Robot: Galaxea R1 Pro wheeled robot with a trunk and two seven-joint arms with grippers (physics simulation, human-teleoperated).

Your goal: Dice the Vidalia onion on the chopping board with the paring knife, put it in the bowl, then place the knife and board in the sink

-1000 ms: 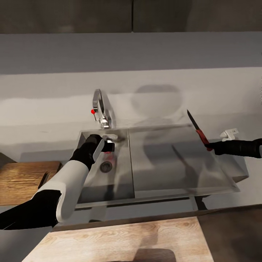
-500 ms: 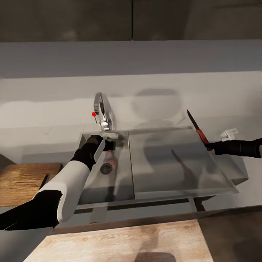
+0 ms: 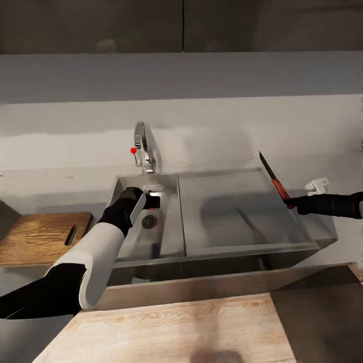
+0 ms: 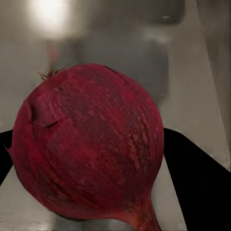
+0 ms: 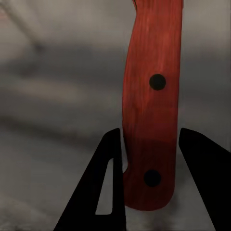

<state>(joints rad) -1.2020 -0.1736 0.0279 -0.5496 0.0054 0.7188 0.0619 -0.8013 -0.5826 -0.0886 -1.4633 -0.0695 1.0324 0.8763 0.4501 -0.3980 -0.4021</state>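
From where the head looks down, the left gripper [image 3: 154,202] over the sink [image 3: 322,229] is a small dark lump, its fingers too small to make out; the chopping board [image 3: 40,237] runs off the picture's left edge; the right arm is cut at the right edge. Close in, the Vidalia onion [image 4: 89,144] hides most of both black fingers [image 4: 197,183] (its root end leaves the frame); the paring knife [image 5: 151,110] loses its blade past the top edge.

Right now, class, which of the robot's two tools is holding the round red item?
The left tool, over the sink, grips the Vidalia onion; the right tool grips the paring knife.
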